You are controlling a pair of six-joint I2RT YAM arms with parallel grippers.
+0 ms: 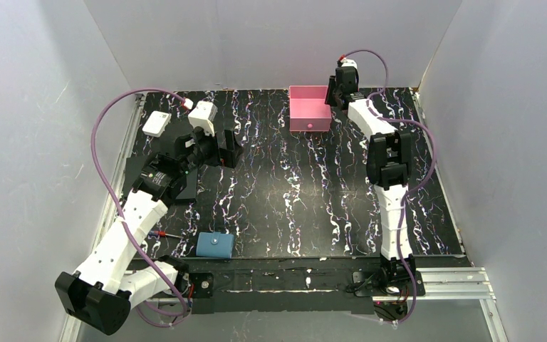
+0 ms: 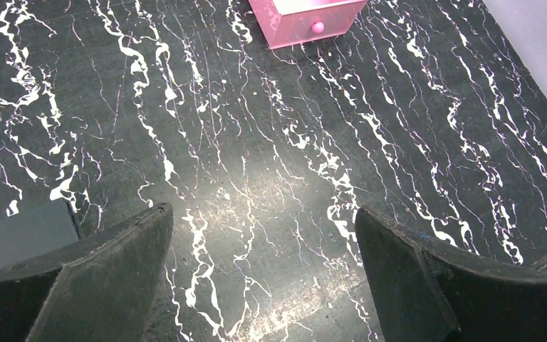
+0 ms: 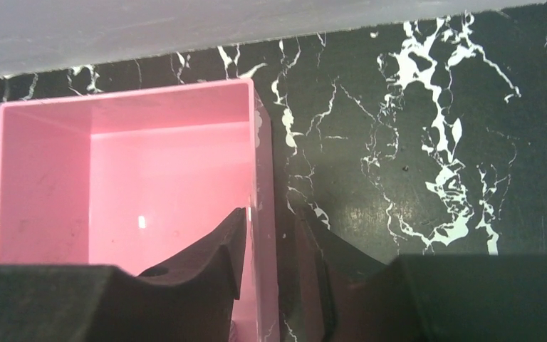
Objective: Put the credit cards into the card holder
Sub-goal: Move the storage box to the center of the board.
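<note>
At the far edge of the black white-veined bench (image 1: 292, 199), my right claw (image 3: 271, 221) is straddling the right-hand wall of the pink square plastic tray (image 3: 114, 107), with one finger (image 3: 221, 249) inside against the wall and the other just outside it. A thin dark gap is showing on the outer side, so I cannot tell whether the pinch is biting yet. The tray is looking bare inside from the wrist view, and I judge this hold on the rim is meant to shift or steady the tray rather than lift anything out of it. My left claw (image 2: 263, 214) is hanging released, jaws spread wide and grasping nothing, over bare bench left of centre, probably parked ready. A matte dark slab (image 2: 14, 235) is lying just beside its left finger. The teal-blue folding card holder (image 1: 215, 244) is sitting snapped shut at the near edge, close to the left arm's base and well apart from both claws. The thin credit cards are not showing in any view, so I am judging the task as barely begun.
</note>
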